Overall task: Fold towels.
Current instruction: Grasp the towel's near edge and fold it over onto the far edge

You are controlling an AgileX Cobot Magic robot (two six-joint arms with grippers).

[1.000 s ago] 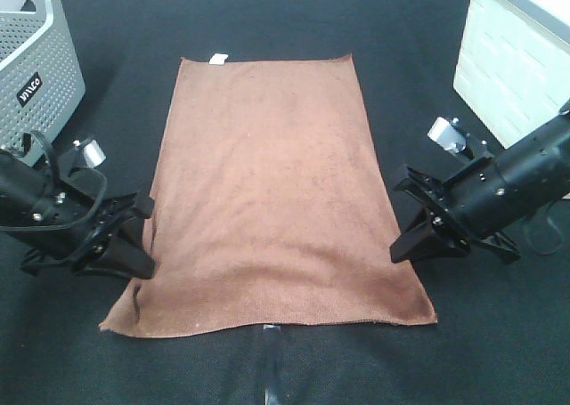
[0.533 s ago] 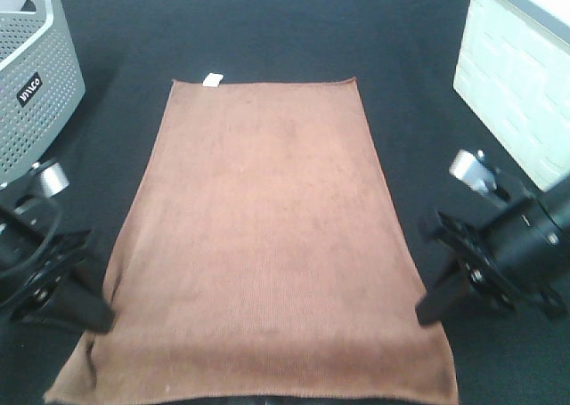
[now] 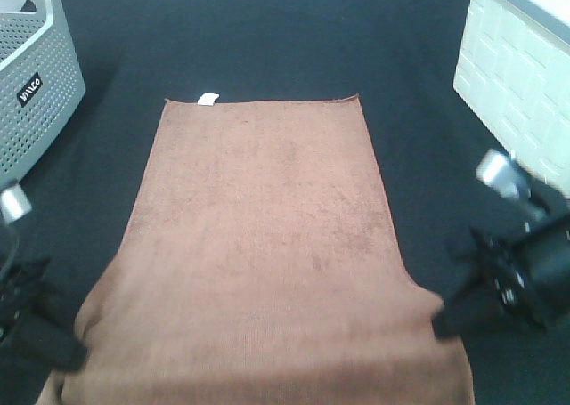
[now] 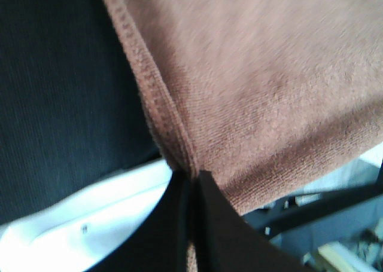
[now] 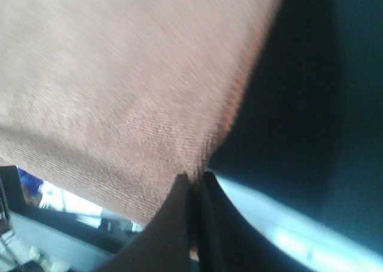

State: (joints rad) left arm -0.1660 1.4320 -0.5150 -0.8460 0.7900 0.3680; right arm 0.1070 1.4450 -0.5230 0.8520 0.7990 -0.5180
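Left gripper [image 4: 190, 185], right gripper [image 5: 195, 182]: jaws clamped shut on towel [image 3: 267, 236] side edges, near end. Risk: uneven pull or shallow hem bite lets edge slip, skewing fold.

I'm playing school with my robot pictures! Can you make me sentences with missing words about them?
The towel is ___ in colour.
The left end effector and right end effector are both shut on the ___.
The small tag on its far edge is ___.
The grey basket stands at the far ___ of the high view.
Missing words: brown; towel; white; left.
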